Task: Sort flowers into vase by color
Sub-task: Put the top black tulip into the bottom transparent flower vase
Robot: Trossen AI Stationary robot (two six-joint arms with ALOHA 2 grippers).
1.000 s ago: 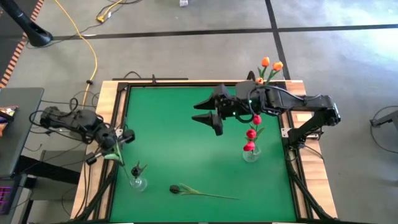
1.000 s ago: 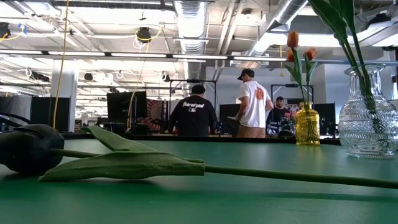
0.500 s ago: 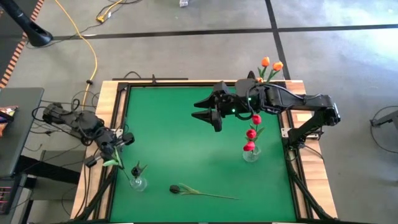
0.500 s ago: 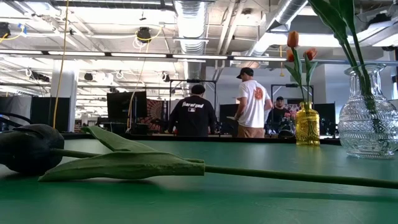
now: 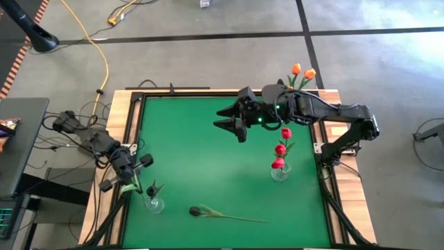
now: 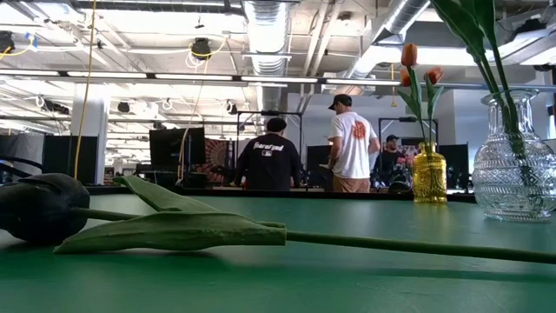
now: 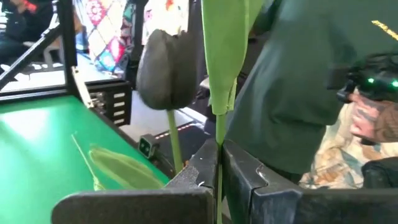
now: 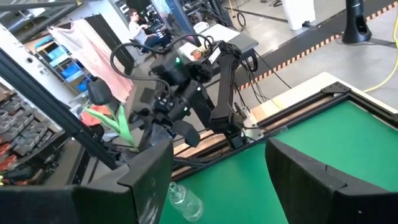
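Covering the worktop (image 5: 208,160) is green felt inside a busy workshop. Left end effector (image 5: 127,182), at eight o'clock, clamps a dark-headed tulip's thin green stem (image 7: 219,149); right end effector (image 5: 232,125) hovers with jaws apart.

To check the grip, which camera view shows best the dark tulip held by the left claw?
The left wrist view: the left claw is shut on the dark tulip, on its thin green stem. The high view shows it small; the right wrist view, far off; the low view, not.

Clear vase (image 6: 519,156) — its right side — cut off.
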